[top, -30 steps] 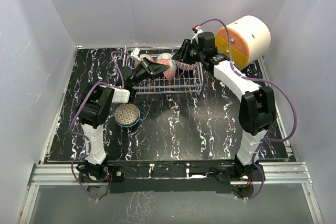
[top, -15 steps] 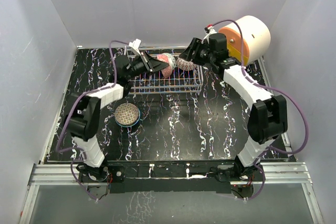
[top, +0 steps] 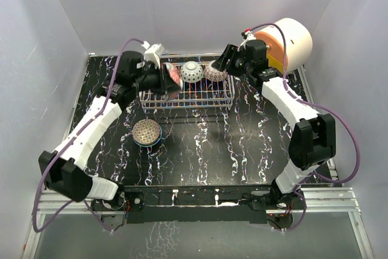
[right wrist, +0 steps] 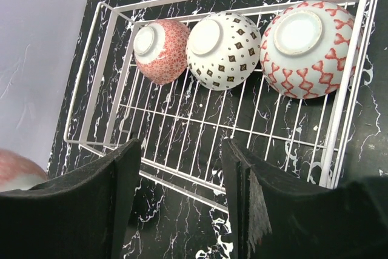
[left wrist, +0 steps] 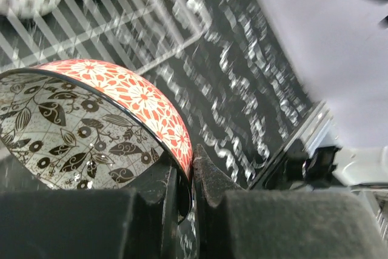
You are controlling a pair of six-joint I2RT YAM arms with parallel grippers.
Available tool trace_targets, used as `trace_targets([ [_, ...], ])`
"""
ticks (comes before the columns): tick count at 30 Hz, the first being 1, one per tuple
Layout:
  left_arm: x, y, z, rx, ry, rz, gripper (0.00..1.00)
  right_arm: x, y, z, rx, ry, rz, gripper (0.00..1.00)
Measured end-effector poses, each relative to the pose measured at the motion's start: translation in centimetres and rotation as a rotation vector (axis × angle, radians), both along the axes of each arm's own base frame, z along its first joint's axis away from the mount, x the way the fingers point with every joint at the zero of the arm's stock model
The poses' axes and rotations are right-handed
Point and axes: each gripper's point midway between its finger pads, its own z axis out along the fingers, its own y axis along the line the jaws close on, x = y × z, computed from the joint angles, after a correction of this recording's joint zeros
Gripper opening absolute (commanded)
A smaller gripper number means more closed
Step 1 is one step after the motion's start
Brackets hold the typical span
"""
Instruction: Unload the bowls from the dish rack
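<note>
- While the left gripper (left wrist: 183, 171) stays out of the basket, it is clenched on the rim of a red-flowered bowl (left wrist: 103, 107), which hangs tilted on edge above the left end of the dish rack (right wrist: 182, 131). The bowl's inside shows black leaves on white.
- Three bowls lie upside down in a row along the rack's far side, foot rings up. A pink bowl (right wrist: 160, 51) is at the left, a white bowl with dark diamonds (right wrist: 224, 50) in the middle, and a white bowl with red figures (right wrist: 309, 50) in the right corner.
- In the top view the left gripper and its load stand in front of the pink bowl, so only the other two show plainly there.
- The left wrist view is blurred, and I cannot tell whether the held bowl touches the wires.
- The right gripper (right wrist: 180, 150) hovers above the rack's right end, released, with its fingers spread and nothing between them.
- A blue-rimmed bowl (top: 147, 132) with a beige pattern inside stands upright on the black marbled table (top: 212, 144). It is in front of the rack's left corner and apart from it.
- A white, orange and yellow drum (top: 285, 43) sits in the back right corner, partly covered by the right arm's wrist and near the rack's right end.
- Purple cables (top: 339, 131) loop along both arms, and one arches over the left arm close to the back wall.
</note>
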Motion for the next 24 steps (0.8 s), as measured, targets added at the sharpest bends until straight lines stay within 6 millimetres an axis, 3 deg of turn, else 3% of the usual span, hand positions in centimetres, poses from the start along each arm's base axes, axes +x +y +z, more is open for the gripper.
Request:
trace_targets([
  [7, -6.5, 6.3, -7.7, 0.301, 0.173, 0.117, 0.00, -0.2, 0.1, -0.7, 0.004, 0.014, 0.006, 0.59],
  [14, -8.8, 11.4, -16.6, 0.566, 0.310, 0.222, 0.00, -0.6, 0.5, -1.4, 0.025, 0.028, 0.026, 0.59],
  [16, -9.2, 12.5, -18.3, 0.627, 0.340, 0.239, 0.00, -0.7, 0.5, -1.7, 0.026, 0.034, 0.026, 0.59],
  [24, -8.4, 13.2, -18.9, 0.689, 0.304, 0.270, 0.00, -1.0, 0.4, -2.6, 0.021, 0.053, 0.025, 0.59],
])
